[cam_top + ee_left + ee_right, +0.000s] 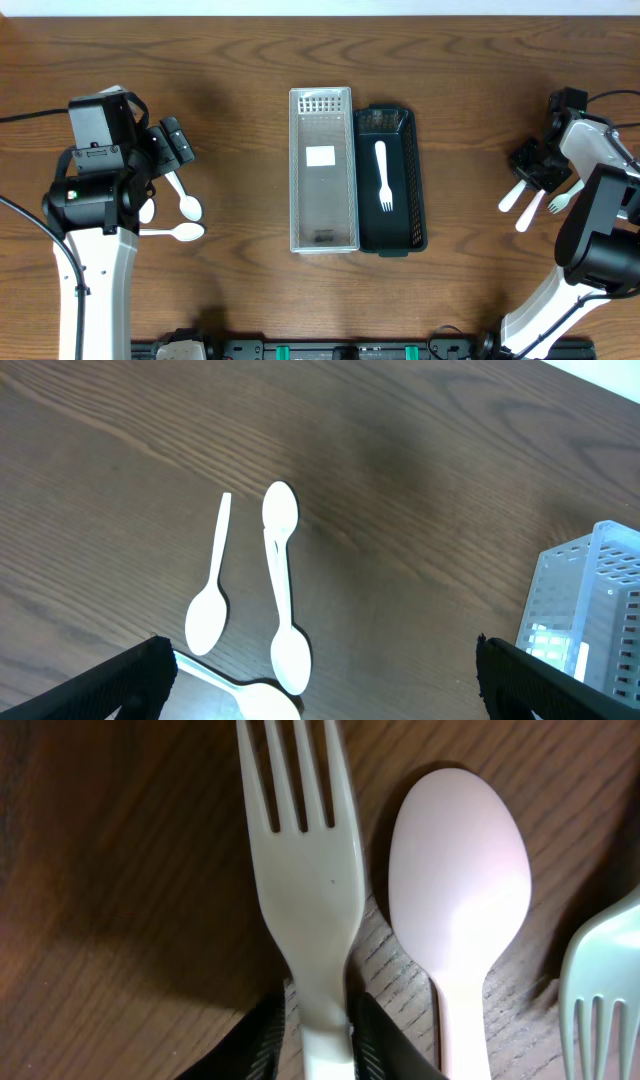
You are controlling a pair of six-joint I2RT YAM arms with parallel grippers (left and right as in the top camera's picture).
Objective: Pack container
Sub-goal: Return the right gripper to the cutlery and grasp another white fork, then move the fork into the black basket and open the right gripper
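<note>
Overhead: one white plastic fork (381, 175) in black rectangular tray (405, 218). Right gripper (322, 1025) pinches second fork (300, 890); left gripper (322, 650) spread wide above loose white plastic spoons (283, 510).

Matt wooden table (230, 60), smooth white plastic fork (305, 890), glossy plastic spoon (460, 880), clear plastic container (297, 180), black plastic tray (417, 200)
</note>
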